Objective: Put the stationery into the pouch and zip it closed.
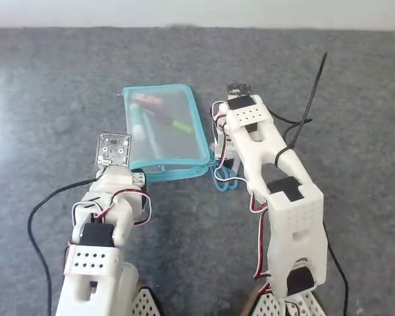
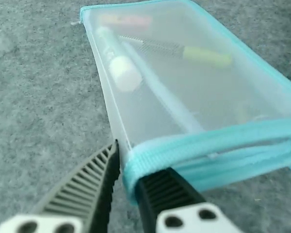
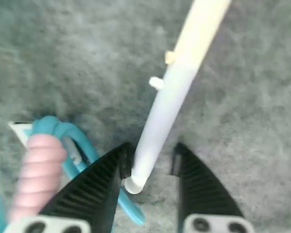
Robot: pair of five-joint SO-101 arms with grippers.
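Inventory, read from the left across the grey speckled table (image 1: 52, 99).

1. Left gripper (image 2: 127, 182), white arm, dark ribbed fingers (image 2: 99, 187). The fingers are pressed together on the near left corner of item 2, with the teal edging caught between them.

2. Pouch (image 1: 174, 141), flat, translucent plastic with teal zip edging. It lies flat at mid-table between the two arms, its zip side towards them. I cannot tell whether the zip is run shut. Seen through the wall:
   - white cylindrical stick (image 2: 120, 63)
   - slim pen with yellow-green grip (image 2: 206, 55)
   - pale blue pen (image 2: 160, 94)
   - blurred pink-orange piece (image 2: 126, 20) at the far end

3. Teal cord loop (image 1: 224, 179), lying on the table at the pouch's near right corner, just beside item 4.

4. Right gripper (image 3: 153, 153), same build, lowered to the table just beside the pouch's right edge. Its jaws are spread, one on each side of item 5.

5. White plastic pen (image 3: 167, 102), cream at its far part, lying on the table outside the pouch. Its near end rests against one finger and is apart from the other.

6. Pink ribbed piece (image 3: 36, 170), down by the teal cord and too blurred to identify.

7. Thin black cable (image 1: 313, 92), running up from the right arm.
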